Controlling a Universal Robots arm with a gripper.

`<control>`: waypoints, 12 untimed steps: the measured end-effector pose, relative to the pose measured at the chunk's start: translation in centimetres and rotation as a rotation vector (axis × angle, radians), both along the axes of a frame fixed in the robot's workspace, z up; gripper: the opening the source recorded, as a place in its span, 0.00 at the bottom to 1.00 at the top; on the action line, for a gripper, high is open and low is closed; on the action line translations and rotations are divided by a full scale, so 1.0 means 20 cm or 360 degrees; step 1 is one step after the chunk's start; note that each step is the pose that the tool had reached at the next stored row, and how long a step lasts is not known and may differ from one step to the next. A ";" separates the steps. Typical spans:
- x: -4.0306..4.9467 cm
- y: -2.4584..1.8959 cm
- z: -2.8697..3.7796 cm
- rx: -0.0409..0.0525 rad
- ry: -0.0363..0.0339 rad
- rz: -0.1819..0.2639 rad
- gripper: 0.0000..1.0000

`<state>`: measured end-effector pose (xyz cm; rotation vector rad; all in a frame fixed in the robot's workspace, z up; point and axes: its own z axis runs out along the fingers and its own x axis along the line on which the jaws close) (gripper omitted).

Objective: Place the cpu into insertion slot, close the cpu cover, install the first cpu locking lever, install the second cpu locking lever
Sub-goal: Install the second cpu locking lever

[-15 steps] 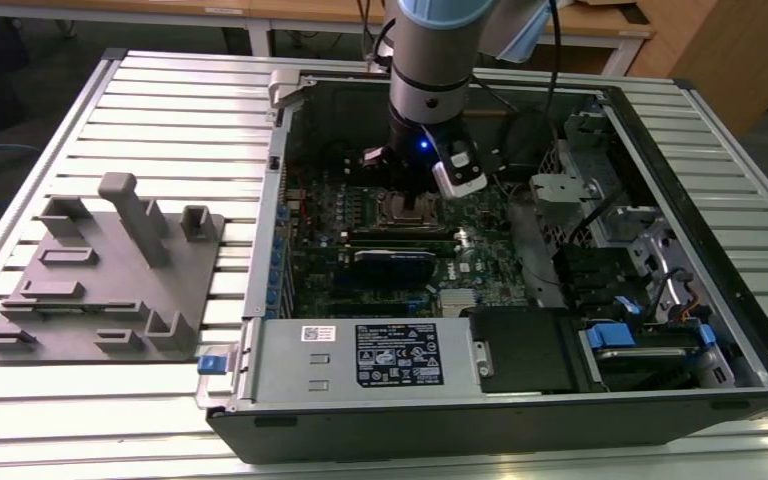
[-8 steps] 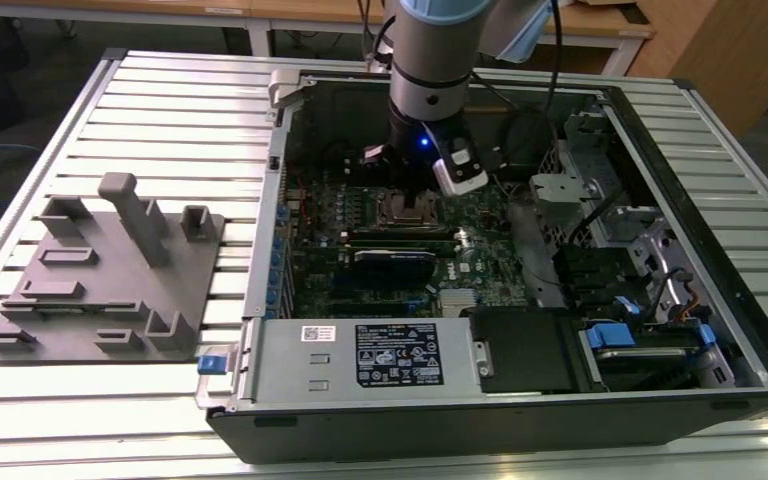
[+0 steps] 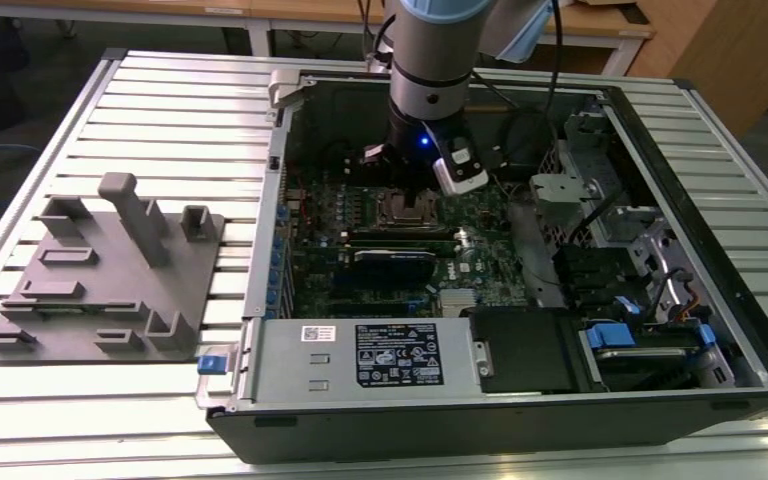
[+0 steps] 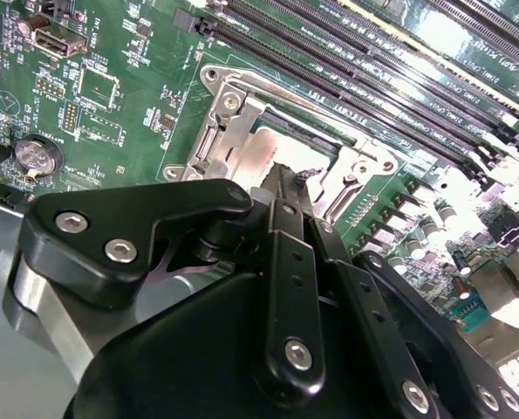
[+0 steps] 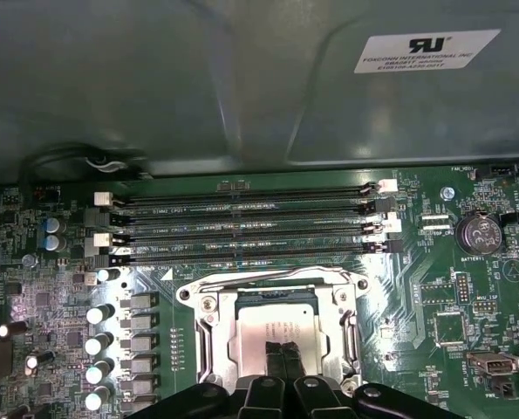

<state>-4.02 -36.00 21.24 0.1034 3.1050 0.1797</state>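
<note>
The cpu (image 5: 272, 325) lies flat in the insertion slot (image 3: 408, 211) on the green board, its silver top showing through a square window. The metal cpu cover (image 5: 214, 330) frames it and seems to lie down flat; whether it is latched I cannot tell. My gripper (image 5: 283, 360) is shut, its two dark fingertips pressed together and standing on or just above the cpu's top near one edge. In the second wrist view the gripper (image 4: 285, 179) points down at the cpu (image 4: 272, 155) inside the cpu cover (image 4: 220, 131). The arm reaches into the open case, gripper (image 3: 408, 195) over the slot.
Long black memory slots (image 5: 246, 229) run right beside the socket, with a row of capacitors (image 5: 98, 342) on another side. The grey case wall (image 5: 198, 78) rises beyond the board. A grey fixture plate (image 3: 104, 275) lies on the slatted table at the exterior view's left.
</note>
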 end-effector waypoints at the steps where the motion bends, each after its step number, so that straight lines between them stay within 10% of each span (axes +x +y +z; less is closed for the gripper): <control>1: 0.000 0.000 0.002 0.0000 0.0000 0.0000 0.10; 12: 0.000 0.000 0.008 0.0000 0.0000 0.0000 0.10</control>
